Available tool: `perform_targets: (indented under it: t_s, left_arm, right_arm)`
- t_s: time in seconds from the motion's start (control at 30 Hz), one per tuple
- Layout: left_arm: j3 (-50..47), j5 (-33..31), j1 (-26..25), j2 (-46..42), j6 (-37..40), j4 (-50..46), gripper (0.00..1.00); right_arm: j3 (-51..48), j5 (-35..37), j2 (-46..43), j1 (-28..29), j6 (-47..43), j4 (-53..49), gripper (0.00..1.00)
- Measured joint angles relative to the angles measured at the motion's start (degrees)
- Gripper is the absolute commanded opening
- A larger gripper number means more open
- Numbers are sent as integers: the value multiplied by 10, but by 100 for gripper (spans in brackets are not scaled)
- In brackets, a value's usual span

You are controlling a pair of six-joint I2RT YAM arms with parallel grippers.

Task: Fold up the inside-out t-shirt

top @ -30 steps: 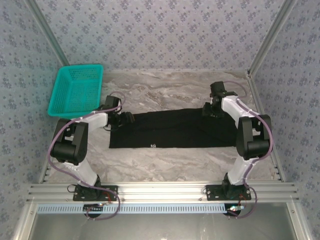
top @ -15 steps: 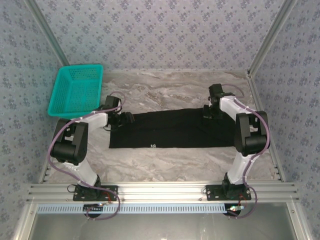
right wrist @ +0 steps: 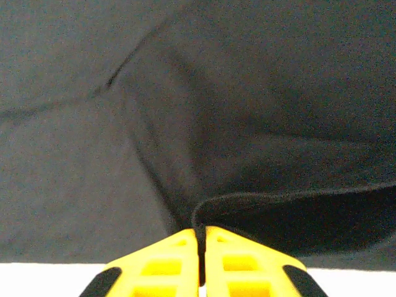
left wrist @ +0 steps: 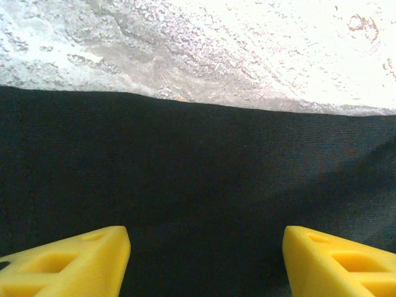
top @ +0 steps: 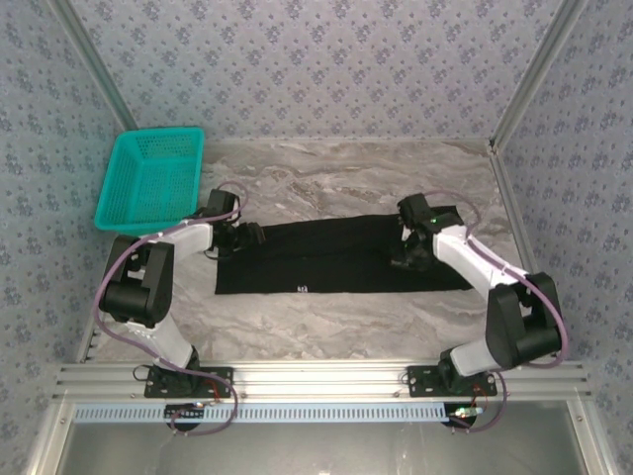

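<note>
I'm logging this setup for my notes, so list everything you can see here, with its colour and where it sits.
t-shirt: one, black with a small white mark at its near edge, lying as a long strip across the middle of the table.
basket: one, teal, at the table's far left corner.
table: one, grey-white marbled, under the shirt.
walls: blue-grey patterned, at the far side and both sides.
rail: aluminium, along the near edge, carrying both arm bases.
left arm: white and black, reaching to the shirt's left end.
right arm: white and black, reaching over the shirt's right part.
left claw: yellow fingers, open, over the cloth.
right claw: yellow fingers, shut on a fold of the shirt.
</note>
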Motion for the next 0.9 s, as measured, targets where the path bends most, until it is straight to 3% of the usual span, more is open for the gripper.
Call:
perform_targets:
  t_s: [0.07, 0.17, 0.27, 0.4, 0.7, 0.9]
  left_arm:
    - [0, 0, 0, 0, 0, 0, 67]
    - [0, 0, 0, 0, 2, 0, 67]
    - [0, 0, 0, -1, 4, 0, 67]
    - [0, 0, 0, -4, 4, -5, 67]
    - [0, 0, 0, -11, 4, -26, 67]
    - [0, 0, 0, -11, 4, -30, 67]
  right_arm:
    - [-18, -5, -13, 33, 22, -8, 18]
    - [-28, -6, -32, 65, 44, -30, 37]
    - [-26, 1, -59, 68, 53, -44, 46]
    - [-4, 17, -58, 38, 51, -56, 48]
    - [-3, 65, -23, -100, 42, -83, 52]
    - [-19, 66, 16, -121, 35, -80, 42]
